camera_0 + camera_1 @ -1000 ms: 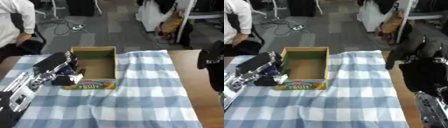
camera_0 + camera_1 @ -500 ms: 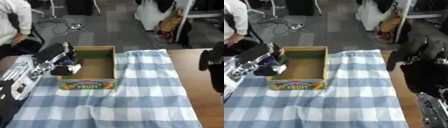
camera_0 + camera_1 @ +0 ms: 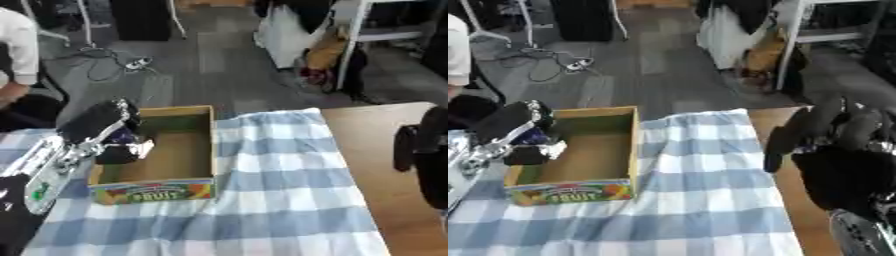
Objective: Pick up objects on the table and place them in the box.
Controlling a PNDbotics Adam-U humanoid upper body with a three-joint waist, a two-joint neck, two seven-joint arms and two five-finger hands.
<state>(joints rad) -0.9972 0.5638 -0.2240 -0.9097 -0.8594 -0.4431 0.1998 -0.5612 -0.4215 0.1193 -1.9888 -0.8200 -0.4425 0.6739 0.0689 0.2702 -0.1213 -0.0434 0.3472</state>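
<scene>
An open cardboard box with a fruit print on its front stands on the blue-and-white checked cloth. My left hand hangs over the box's left wall, fingers curled round a dark blue and black object. The object sits just above the rim, partly inside the box's outline, and I cannot make out what it is. The box floor looks bare where it shows. My right hand is raised at the right side above the bare wooden table, fingers up and relaxed, holding nothing.
Bare wooden table runs along the right of the cloth. A person in a white sleeve sits beyond the table's far left corner. Cables, bags and furniture legs lie on the floor behind the table.
My left hand has moved the dark object from beside the box's front left corner back to over the left wall. The view has also shifted. The right hand stays raised.
</scene>
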